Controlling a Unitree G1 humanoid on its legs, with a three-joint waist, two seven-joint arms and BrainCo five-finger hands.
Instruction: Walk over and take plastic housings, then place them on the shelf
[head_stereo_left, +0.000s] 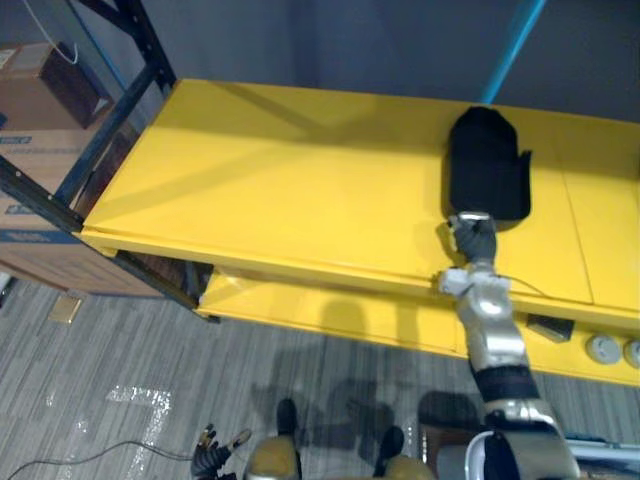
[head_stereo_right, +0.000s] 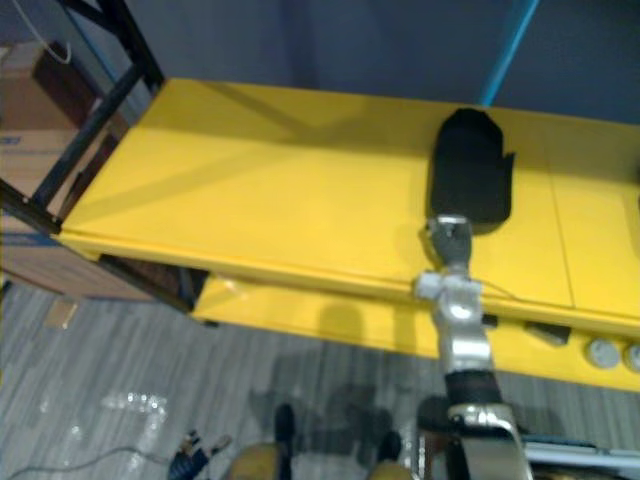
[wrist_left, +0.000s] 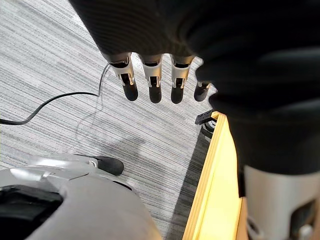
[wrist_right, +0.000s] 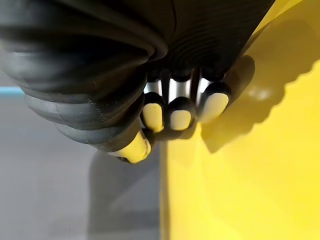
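Fingers (wrist_right: 180, 117) of our right hand (head_stereo_left: 487, 165) curl up around a black thing over the wide flat yellow shelf (head_stereo_left: 300, 180), our left hand (wrist_left: 152, 80) hangs with loose straight fingers, and we cannot tell where the plastic housings are, so most work looks left.

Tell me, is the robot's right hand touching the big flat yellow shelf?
Cannot tell. In the right wrist view the right hand has its curled fingers close to the flat yellow shelf, merging with their shadow, so neither contact nor gap shows plainly.
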